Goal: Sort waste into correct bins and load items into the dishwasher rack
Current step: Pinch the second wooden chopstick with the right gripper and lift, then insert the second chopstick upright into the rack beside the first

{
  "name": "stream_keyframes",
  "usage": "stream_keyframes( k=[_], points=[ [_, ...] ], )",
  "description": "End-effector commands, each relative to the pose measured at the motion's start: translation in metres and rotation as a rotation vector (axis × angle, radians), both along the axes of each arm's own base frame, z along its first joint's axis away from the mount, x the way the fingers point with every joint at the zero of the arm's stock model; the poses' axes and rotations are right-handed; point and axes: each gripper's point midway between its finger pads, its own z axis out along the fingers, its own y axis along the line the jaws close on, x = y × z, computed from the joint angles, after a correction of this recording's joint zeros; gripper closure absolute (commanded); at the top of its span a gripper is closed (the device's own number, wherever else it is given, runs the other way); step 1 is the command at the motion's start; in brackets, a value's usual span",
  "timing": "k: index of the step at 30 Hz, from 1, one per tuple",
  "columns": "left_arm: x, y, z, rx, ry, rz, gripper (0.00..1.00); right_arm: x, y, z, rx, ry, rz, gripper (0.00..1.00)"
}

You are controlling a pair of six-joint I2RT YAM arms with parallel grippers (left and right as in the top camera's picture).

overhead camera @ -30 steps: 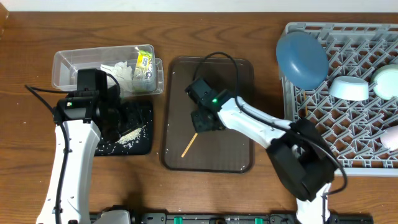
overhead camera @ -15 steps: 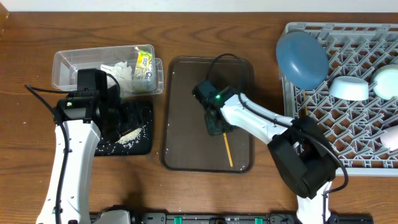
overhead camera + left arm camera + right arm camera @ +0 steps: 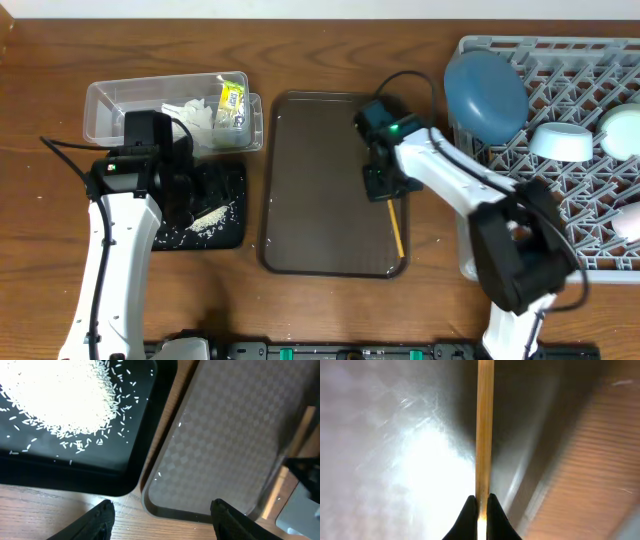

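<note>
My right gripper (image 3: 385, 190) (image 3: 480, 502) is shut on a wooden chopstick (image 3: 395, 227) (image 3: 485, 425) and holds it above the right side of the brown tray (image 3: 300, 180). My left gripper (image 3: 161, 519) is open and empty, well above the black tray (image 3: 232, 232) (image 3: 75, 467), which holds the rice heap (image 3: 208, 217) (image 3: 65, 395). The clear tub (image 3: 110, 98) holds white tissue (image 3: 195, 118) and the green-and-yellow wrapper (image 3: 232, 100). The grey rack (image 3: 560, 210) holds the dark blue plate (image 3: 485, 92), the pale bowl (image 3: 560, 142), the mint bowl (image 3: 620, 132) and a pink cup (image 3: 630, 218).
Loose rice grains lie scattered in the black tray around the heap. The brown tray's corner (image 3: 160, 505) lies right beside the black tray. Bare wooden table (image 3: 350, 50) surrounds the trays. The rack's left wall (image 3: 466, 205) stands just right of the brown tray.
My right gripper has carried the chopstick from the middle of the brown tray to its right side, toward the rack, and the chopstick swung round. The left arm has not moved.
</note>
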Motion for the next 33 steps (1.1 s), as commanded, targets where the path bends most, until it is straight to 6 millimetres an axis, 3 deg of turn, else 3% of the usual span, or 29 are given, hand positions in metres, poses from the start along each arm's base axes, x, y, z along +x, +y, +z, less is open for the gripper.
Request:
stream_keyframes(
  k=[1,6,11,20,25,33],
  points=[
    [0.000,0.003,0.002,0.015,-0.007,0.002,0.35,0.017,-0.006,0.067,0.076,-0.155,0.066,0.99],
    [0.000,0.003,0.002,0.015,-0.008,0.002,0.35,0.017,-0.047,0.118,0.076,-0.254,0.067,0.99],
    [0.000,0.003,0.002,0.014,-0.008,0.002,0.35,0.019,-0.106,0.138,0.015,-0.292,-0.019,0.99],
    [0.000,0.003,0.002,0.014,-0.008,0.002,0.35,0.012,-0.201,0.118,-0.117,-0.204,-0.159,0.99],
    [0.001,0.003,0.002,0.015,-0.011,0.002,0.35,0.010,-0.220,0.102,-0.130,-0.149,-0.186,0.99],
    [0.001,0.003,0.002,0.015,-0.011,0.002,0.35,0.009,-0.229,0.067,-0.163,-0.035,-0.188,0.99]
  ],
)
